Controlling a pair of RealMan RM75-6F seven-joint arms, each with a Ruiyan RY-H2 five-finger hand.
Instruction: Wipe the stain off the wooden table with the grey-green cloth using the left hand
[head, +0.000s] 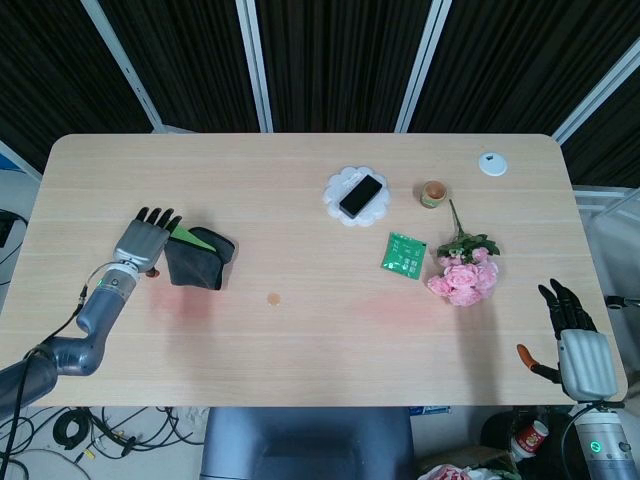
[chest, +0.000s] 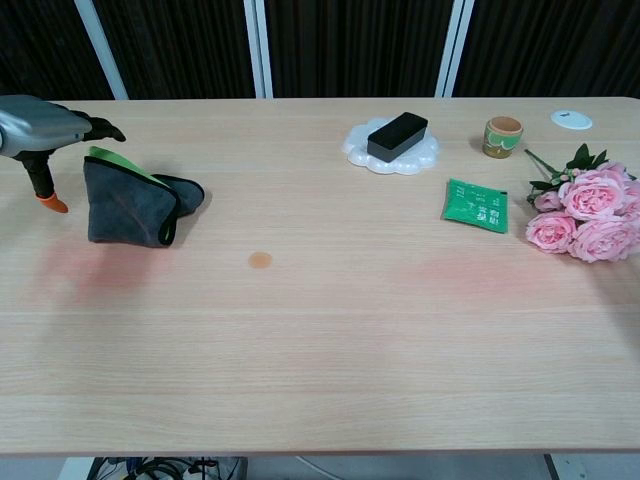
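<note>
The grey-green cloth (head: 198, 259) (chest: 130, 200) lies crumpled on the left part of the wooden table (head: 300, 320), a green edge showing along its top. A small brown stain (head: 273, 298) (chest: 260, 260) marks the wood to its right. My left hand (head: 145, 240) (chest: 45, 130) hovers just left of the cloth, fingers spread and holding nothing; whether it touches the cloth is unclear. My right hand (head: 578, 345) is open over the table's right front corner, seen only in the head view.
A black block on a white scalloped dish (head: 358, 197) (chest: 393, 140) sits at the back centre. A small cup (head: 433, 193), a green packet (head: 404, 253), pink roses (head: 464, 275) and a white disc (head: 491, 163) occupy the right side.
</note>
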